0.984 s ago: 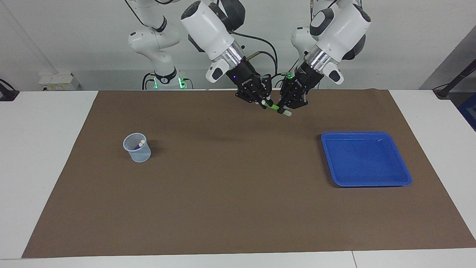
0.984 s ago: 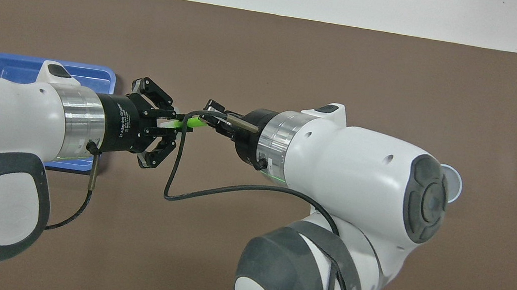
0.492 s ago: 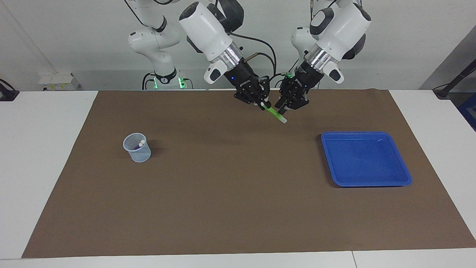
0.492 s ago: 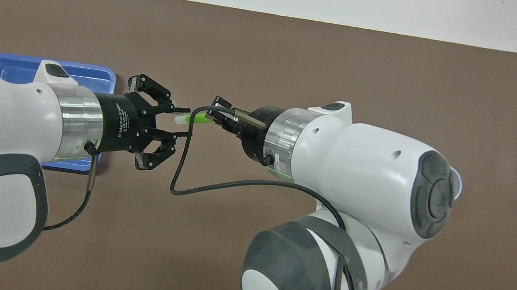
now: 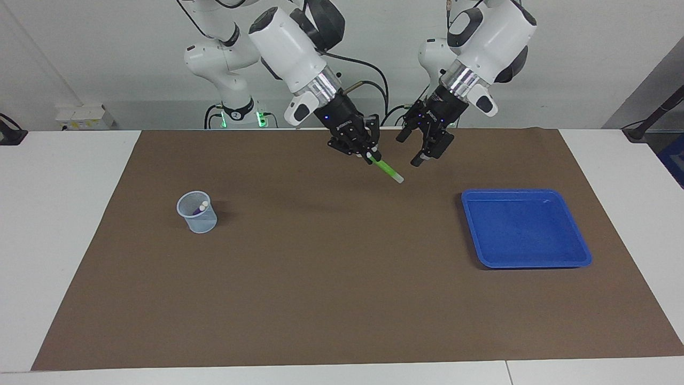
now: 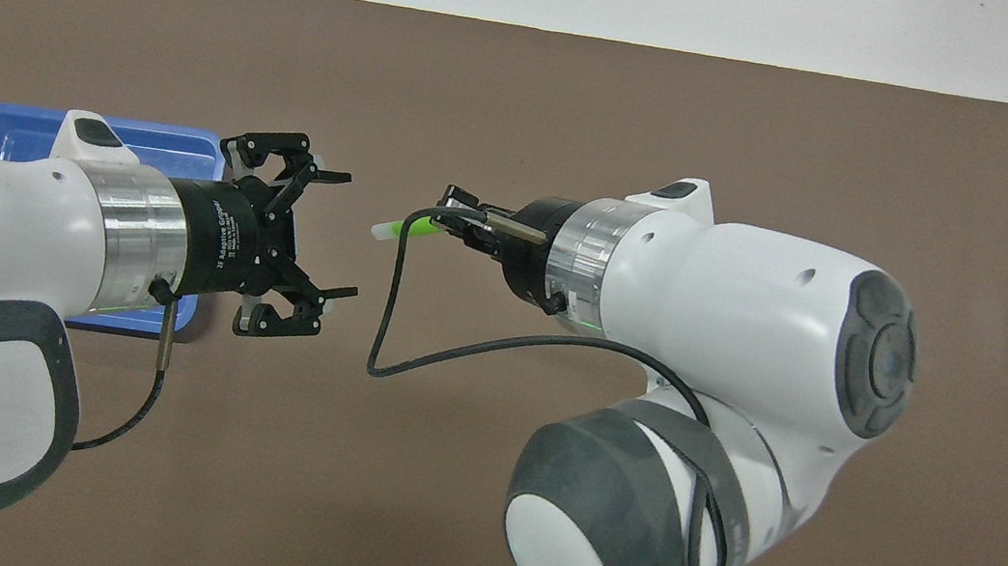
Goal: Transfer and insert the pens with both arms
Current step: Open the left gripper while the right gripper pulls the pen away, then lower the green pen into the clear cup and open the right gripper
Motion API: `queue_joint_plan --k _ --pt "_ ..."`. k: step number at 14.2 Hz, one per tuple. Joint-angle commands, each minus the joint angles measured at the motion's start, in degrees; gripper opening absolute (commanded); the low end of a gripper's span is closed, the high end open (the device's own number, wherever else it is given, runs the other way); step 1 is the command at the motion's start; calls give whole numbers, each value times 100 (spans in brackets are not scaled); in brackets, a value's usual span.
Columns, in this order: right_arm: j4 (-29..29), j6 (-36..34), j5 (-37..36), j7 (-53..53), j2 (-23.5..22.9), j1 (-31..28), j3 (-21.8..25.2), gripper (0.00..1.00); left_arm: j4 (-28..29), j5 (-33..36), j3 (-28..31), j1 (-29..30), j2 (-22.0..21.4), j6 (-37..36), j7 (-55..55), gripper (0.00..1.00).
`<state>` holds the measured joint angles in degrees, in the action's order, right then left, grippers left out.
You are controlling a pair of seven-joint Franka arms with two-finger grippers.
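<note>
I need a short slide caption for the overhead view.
Right gripper holds the green pen above the brown mat; left gripper open beside it.

The green pen (image 5: 386, 169) slanted downward from the right tool (image 5: 370, 156), clamped at its coloured end, pale cap lowest and free. Two more pens (image 5: 202, 207) stood capped-end up, well apart from it.
</note>
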<state>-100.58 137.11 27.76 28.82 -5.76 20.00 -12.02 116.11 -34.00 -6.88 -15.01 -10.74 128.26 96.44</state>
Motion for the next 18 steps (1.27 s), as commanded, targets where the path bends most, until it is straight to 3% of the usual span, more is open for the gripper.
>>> queue_joint_plan --k 1,3,8,10,13,15,18 --pt "-23 -744 -751 -831 153 -504 -19 0 551 -54 55 384 -401 -160 -1464 100" --pt "-14 -1491 -1262 -1595 294 -777 -11 0 834 -54 73 744 -621 -572 -2546 100" --pt "21 -3110 -3106 -4317 549 -1751 -11 0 914 -10 91 1903 -797 -1899 -5507 100" --pt "-119 -3095 -3653 -5409 611 -2278 -28 0 914 147 99 2256 -850 -2260 -6484 100" --pt "-819 -2527 -3682 -6308 838 -2982 -28 0 914 1103 91 2336 -868 -2464 -7619 100" --pt "-1374 -2094 -3594 -6223 988 -3072 -28 0 888 1745 91 2345 -859 -2534 -8706 100" --pt "-1578 -1926 -3567 -5853 954 -3072 -28 0 826 2440 91 2442 -816 -2499 -9659 100"
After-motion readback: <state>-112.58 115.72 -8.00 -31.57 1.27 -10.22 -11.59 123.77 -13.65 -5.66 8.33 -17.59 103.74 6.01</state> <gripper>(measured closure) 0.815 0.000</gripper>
